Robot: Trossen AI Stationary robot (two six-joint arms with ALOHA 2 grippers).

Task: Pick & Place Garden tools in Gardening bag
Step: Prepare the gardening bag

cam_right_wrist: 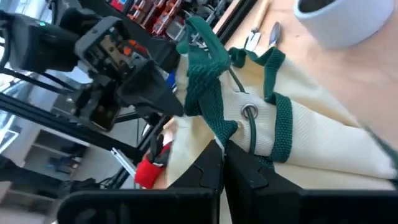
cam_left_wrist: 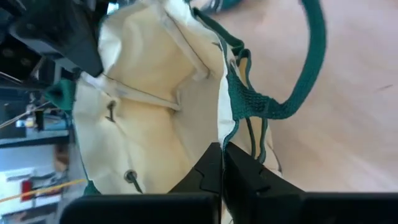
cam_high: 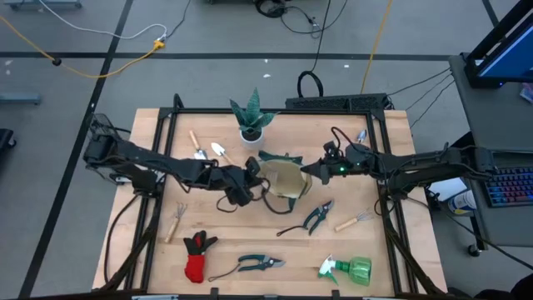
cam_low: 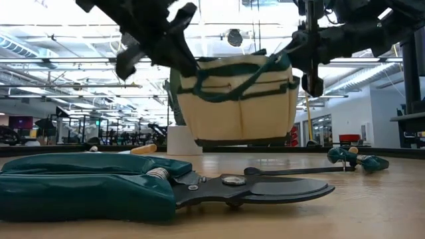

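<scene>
Bag: we are seeing the small round beige canvas gardening bag with dark green trim (cam_high: 284, 179) being held off the wooden table (cam_high: 391, 250) between the two arms, at the table's middle; in the low view its base is hanging clear of the tabletop.
Left gripper: the left gripper (cam_high: 246, 179) is pinching the bag's rim on its left side, its dark fingers (cam_left_wrist: 205, 176) pressed together on the canvas edge beside the green webbing handle (cam_left_wrist: 273, 107).
Right gripper: the right gripper (cam_high: 312, 172) is clamping the opposite rim, its fingers (cam_right_wrist: 208, 169) closed on the green-trimmed edge near a metal rivet (cam_right_wrist: 249, 111).
Tools on the table: we are counting two wooden-handled trowels (cam_high: 208, 150) behind the bag to its left, a wooden-handled rake (cam_high: 176, 220) near the left edge, a red-black glove (cam_high: 197, 254) at front left, green-black pruning shears (cam_high: 252, 264) at the front, a second pair of dark shears (cam_high: 315, 217) just right of centre, a wooden-handled fork (cam_high: 353, 221) beside them, and a green spray bottle with white nozzle (cam_high: 350, 269) at front right.
Plant: a spiky green plant in a white pot (cam_high: 251, 121) is standing behind the bag.
</scene>
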